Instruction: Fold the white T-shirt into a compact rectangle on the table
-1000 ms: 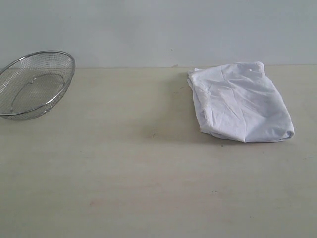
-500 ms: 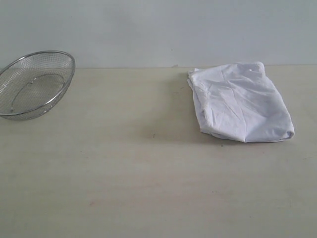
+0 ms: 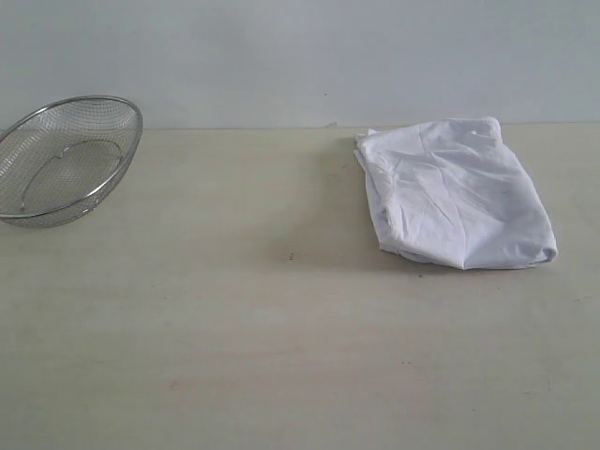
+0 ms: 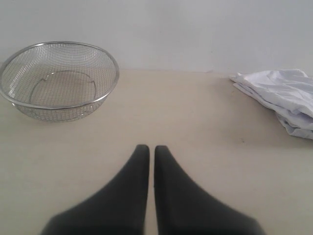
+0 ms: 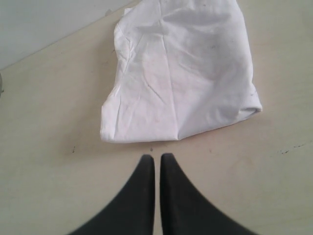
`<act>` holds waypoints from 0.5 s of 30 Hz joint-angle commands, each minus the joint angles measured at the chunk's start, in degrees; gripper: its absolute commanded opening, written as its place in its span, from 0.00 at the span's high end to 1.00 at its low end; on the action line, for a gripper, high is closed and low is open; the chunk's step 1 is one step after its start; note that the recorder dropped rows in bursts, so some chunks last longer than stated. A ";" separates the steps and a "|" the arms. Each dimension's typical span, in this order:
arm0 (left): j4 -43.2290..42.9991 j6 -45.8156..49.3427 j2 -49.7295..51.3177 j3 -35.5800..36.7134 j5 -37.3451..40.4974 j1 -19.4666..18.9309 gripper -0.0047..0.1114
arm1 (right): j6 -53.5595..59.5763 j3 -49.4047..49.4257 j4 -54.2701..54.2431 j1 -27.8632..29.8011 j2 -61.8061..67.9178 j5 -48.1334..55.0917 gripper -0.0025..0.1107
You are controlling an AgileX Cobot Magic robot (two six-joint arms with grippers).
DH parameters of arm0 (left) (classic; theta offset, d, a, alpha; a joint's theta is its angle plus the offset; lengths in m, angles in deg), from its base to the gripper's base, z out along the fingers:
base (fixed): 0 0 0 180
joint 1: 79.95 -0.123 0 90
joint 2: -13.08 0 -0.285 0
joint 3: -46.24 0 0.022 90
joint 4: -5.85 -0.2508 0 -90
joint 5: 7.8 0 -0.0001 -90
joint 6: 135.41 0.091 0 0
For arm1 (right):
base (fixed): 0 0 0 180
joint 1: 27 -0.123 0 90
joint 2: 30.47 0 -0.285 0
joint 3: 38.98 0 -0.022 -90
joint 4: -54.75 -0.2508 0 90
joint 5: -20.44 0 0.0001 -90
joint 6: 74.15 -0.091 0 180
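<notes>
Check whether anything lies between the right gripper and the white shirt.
Nothing visible does. Only bare table separates the shut right gripper from the shirt. The wire basket sits far off to the left in the exterior view.

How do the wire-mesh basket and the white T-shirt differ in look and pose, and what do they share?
The basket is see-through metal mesh; the T-shirt is opaque white cloth. The basket keeps a round bowl shape; the T-shirt lies folded, flat and wrinkled. The basket sits left in the exterior view, the T-shirt right. Both rest on the table.
</notes>
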 commanded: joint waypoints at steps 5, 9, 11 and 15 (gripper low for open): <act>0.12 -0.58 -0.21 0.18 0.02 -0.07 0.92 | 0.50 0.15 -0.37 0.07 -0.43 -0.29 0.98; 0.12 -0.58 -0.21 0.18 0.02 -0.07 0.92 | 0.50 0.15 -0.37 0.07 -0.43 -0.15 0.98; 0.12 -0.58 -0.21 0.18 0.02 -0.07 0.92 | 0.50 0.15 -0.37 0.07 -0.94 -0.54 0.98; 0.12 -0.58 -0.21 0.18 0.02 -0.07 0.92 | 3.21 0.15 2.24 -0.72 -3.81 -3.65 0.98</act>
